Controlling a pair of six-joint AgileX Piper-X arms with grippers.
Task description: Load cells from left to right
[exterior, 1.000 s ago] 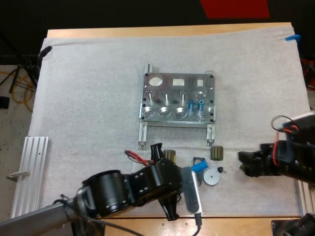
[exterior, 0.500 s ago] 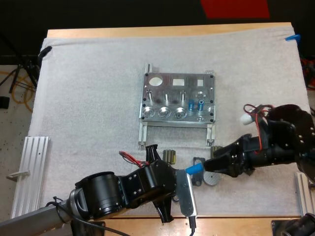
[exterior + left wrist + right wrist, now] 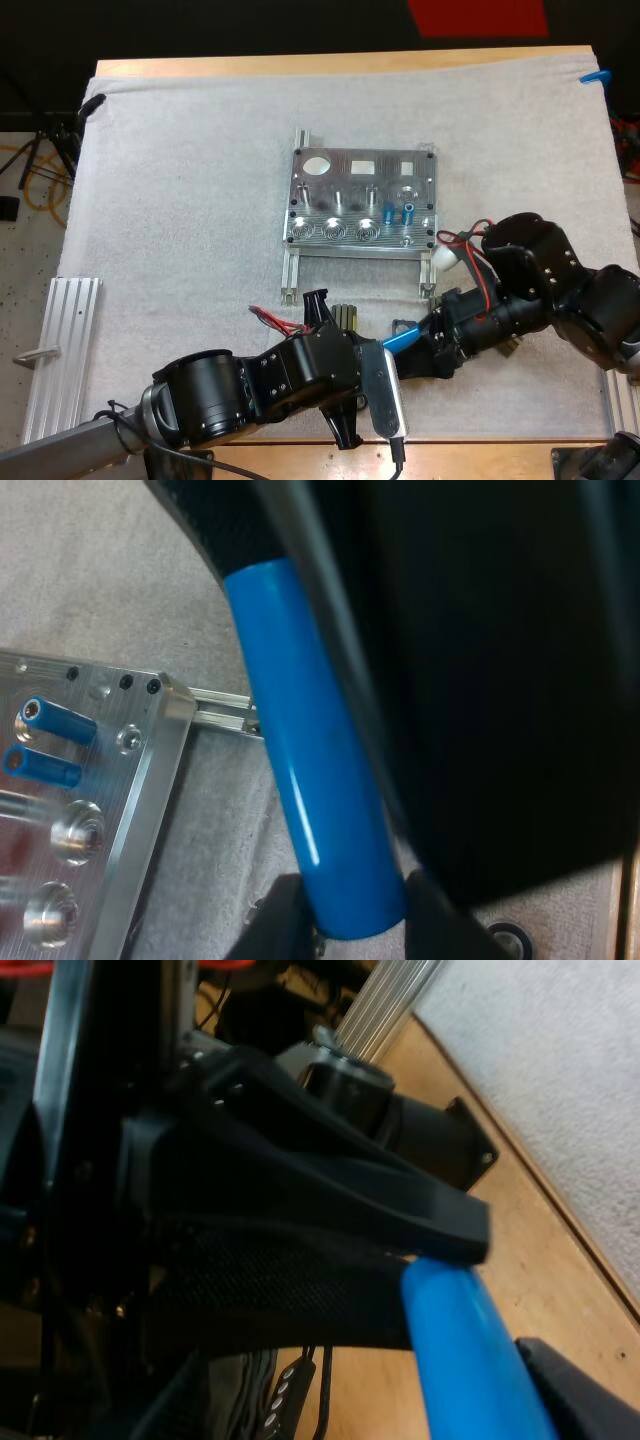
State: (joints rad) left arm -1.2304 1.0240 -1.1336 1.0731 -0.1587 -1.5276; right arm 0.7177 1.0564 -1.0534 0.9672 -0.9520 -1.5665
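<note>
Right claw (image 3: 422, 352) reached blue cylinder (image 3: 399, 339) (left claw (image 3: 378, 351) grips it).

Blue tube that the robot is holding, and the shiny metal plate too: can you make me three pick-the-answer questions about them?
1. Where does the silver metal fixture plate lie?
A. in the middle of the white mat
B. on the bare wooden table edge
C. held up in the air

2. How many short blue cylinders stand on the fixture plate?
A. none
B. two
C. five

3. What is the left tool doing?
A. open above the fixture plate
B. shut on nothing
C. shut on the long blue cylinder

Answers: 1 A, the high view shows the plate mid-mat. 2 B, a pair stands side by side near the plate's right end. 3 C, the left wrist view shows the long cylinder clamped against the tool's black finger.
</note>
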